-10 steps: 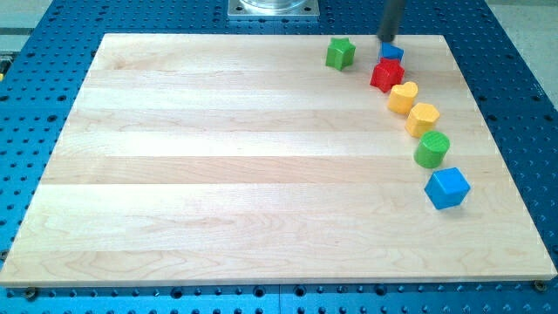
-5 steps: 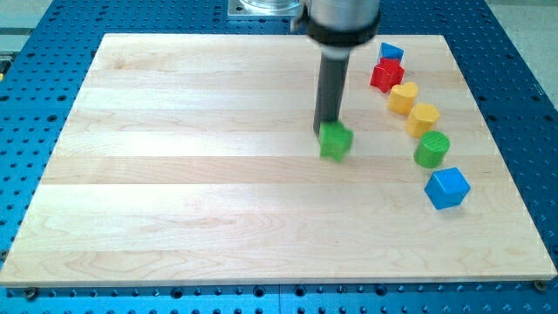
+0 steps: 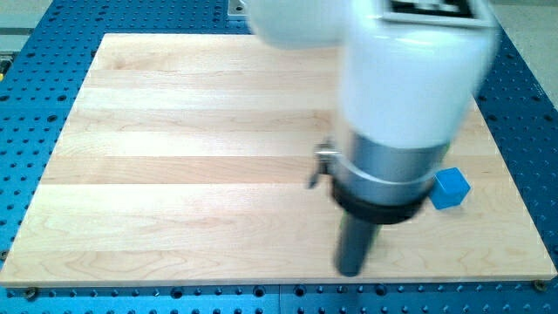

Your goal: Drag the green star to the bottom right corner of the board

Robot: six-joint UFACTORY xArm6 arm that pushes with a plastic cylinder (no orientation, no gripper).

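The green star does not show in the camera view; the arm's large white and grey body (image 3: 405, 105) covers the right half of the board. My tip (image 3: 350, 272) rests on the wooden board (image 3: 174, 174) near its bottom edge, right of centre. A blue cube (image 3: 451, 187) shows to the upper right of the tip, partly behind the arm. I cannot tell where the tip stands relative to the star.
The board lies on a blue perforated table (image 3: 35, 288). The other blocks near the board's right side are hidden behind the arm.
The arm has swept from the board's top right down to near the bottom edge. The green star moved down with it to mid-board, then went out of sight. The arm now hides most blocks.
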